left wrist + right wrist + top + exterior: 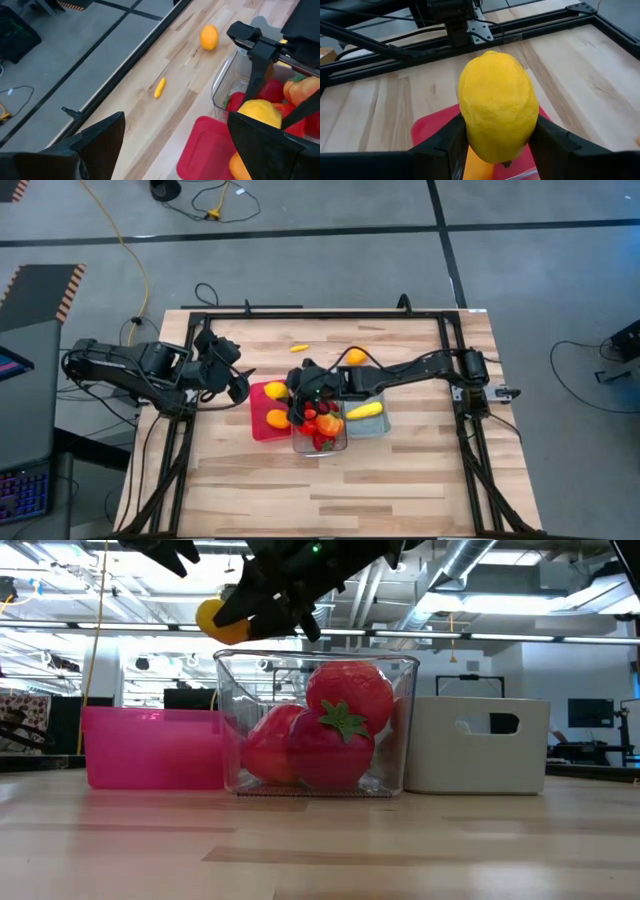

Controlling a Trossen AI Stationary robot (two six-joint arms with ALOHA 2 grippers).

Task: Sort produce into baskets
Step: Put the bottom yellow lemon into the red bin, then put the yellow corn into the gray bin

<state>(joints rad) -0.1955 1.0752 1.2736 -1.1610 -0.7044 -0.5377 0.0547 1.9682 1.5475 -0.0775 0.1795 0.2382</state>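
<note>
My right gripper (288,392) is shut on a yellow lemon (497,105) above the red bin (262,425); the lemon also shows in the low view (222,622). An orange oval (277,418) lies in the red bin. The clear bin (318,725) holds red round ones and an orange-red pepper (302,90). The pale bin (372,423) holds a yellow elongated one (365,409). An orange oval (355,357) and a small yellow elongated one (299,348) lie loose on the table. My left gripper (235,380) is open and empty, left of the red bin. My right gripper pinches the lemon by its two opposite sides (530,125), one finger (555,145) on each. The fingers come from the table's right, slanting down. The lemon is lifted clear above the red bin, and its far end sticks out beyond the fingertips.
The three bins stand side by side at the table's middle. A black frame rail (320,317) runs along the far edge and down both sides. There is bare wood toward the near edge (330,490).
</note>
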